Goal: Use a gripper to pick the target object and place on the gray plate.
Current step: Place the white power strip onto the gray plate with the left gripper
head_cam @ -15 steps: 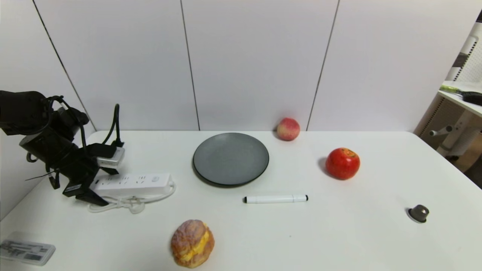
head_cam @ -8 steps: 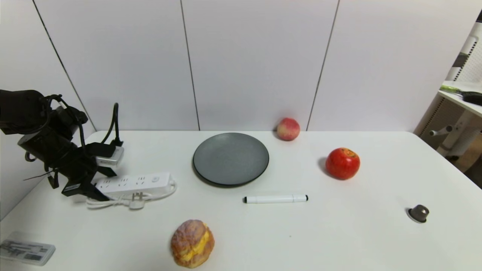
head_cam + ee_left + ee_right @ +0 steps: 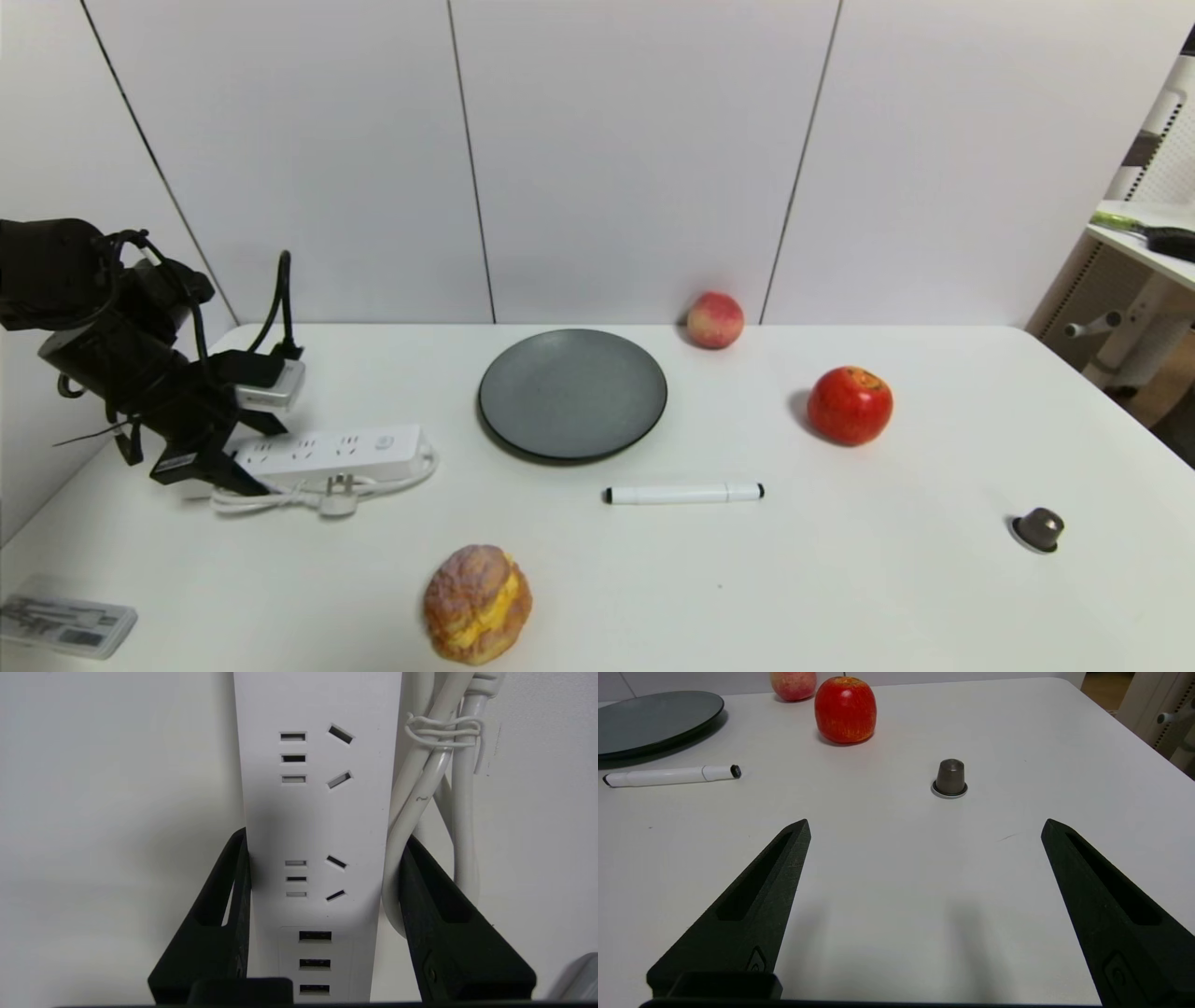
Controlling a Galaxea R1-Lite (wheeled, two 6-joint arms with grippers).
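Fingers [image 3: 224, 905] of the left gripper [image 3: 322, 849] clamp the long white power strip [image 3: 317, 812] and a cord loop, detail the head view hides; right gripper [image 3: 924, 826] gapes wide.

White power strip [image 3: 327, 451] clamped at its left end, gray plate [image 3: 572, 394] bare.
The left gripper [image 3: 217, 464] holds the strip, cord [image 3: 308, 497] looped alongside; the round matte plate lies well apart to its right.

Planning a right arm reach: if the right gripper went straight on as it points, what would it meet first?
Probably the small brown capsule, roughly centred ahead of the open right gripper; depth is unclear, and bare table lies between.
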